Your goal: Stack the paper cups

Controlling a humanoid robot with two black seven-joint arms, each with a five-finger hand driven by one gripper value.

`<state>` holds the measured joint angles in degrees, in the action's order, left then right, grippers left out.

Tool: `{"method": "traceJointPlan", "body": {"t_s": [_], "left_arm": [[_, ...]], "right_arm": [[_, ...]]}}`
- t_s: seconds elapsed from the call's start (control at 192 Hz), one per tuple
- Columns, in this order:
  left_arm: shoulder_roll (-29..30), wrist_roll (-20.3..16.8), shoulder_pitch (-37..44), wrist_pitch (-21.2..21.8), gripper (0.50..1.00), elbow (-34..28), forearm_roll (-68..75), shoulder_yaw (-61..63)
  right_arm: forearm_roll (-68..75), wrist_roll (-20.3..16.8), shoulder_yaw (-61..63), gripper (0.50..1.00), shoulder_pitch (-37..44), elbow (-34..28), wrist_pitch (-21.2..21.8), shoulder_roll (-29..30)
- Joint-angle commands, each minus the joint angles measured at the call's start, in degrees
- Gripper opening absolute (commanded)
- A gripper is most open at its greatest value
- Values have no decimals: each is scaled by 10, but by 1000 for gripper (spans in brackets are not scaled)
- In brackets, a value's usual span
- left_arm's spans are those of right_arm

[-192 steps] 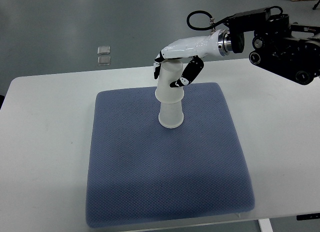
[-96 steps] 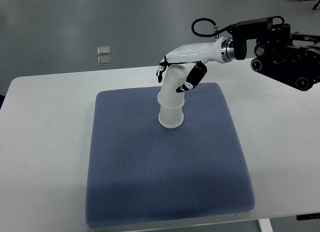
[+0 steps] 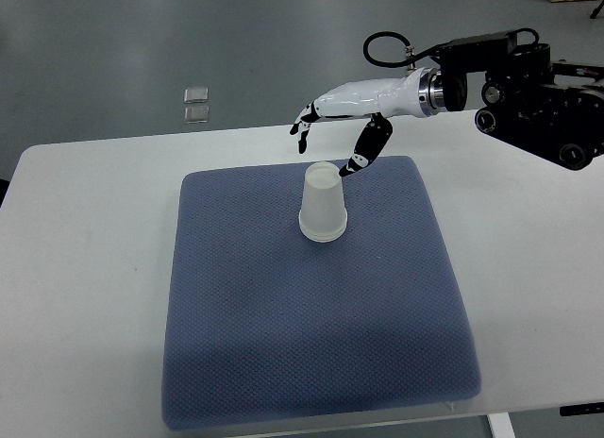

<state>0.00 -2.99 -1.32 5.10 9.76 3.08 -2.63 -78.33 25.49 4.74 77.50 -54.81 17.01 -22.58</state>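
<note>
A stack of white paper cups (image 3: 323, 204) stands upside down on the blue mat (image 3: 311, 315), near its far middle. My right hand (image 3: 328, 142) hovers just above and behind the stack, fingers spread and holding nothing. A small gap separates the fingertips from the top cup. The right arm reaches in from the upper right. My left arm is out of sight.
The mat lies on a white table (image 3: 85, 230). Two small clear squares (image 3: 196, 104) lie on the grey floor beyond the table's far edge. The black arm housing (image 3: 538, 89) hangs over the table's far right corner.
The upper cup has dropped fully onto the lower one, making the stack shorter. My right hand let go of it and stayed at about the same height.
</note>
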Motion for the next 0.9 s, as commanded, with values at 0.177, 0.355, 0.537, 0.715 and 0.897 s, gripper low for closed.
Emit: {"method": "traceJointPlan", "body": {"t_s": [0.177,0.355,0.537,0.715,0.897], "left_arm": [[0,0,0,0,1000,0,0,0],[0,0,0,0,1000,0,0,0],[0,0,0,0,1000,0,0,0],[0,0,0,0,1000,0,0,0],[0,0,0,0,1000,0,0,0]], "right_arm": [[17,-1,93,905,-2,37,2,6],[211,-11,148,905,-41,88,2,13],[465,-34,154,905,-64,142,-13,39],[657,-27,156,905,-91,160,-62,58],[778,-30,195,905,-119,190,-104,83]]}}
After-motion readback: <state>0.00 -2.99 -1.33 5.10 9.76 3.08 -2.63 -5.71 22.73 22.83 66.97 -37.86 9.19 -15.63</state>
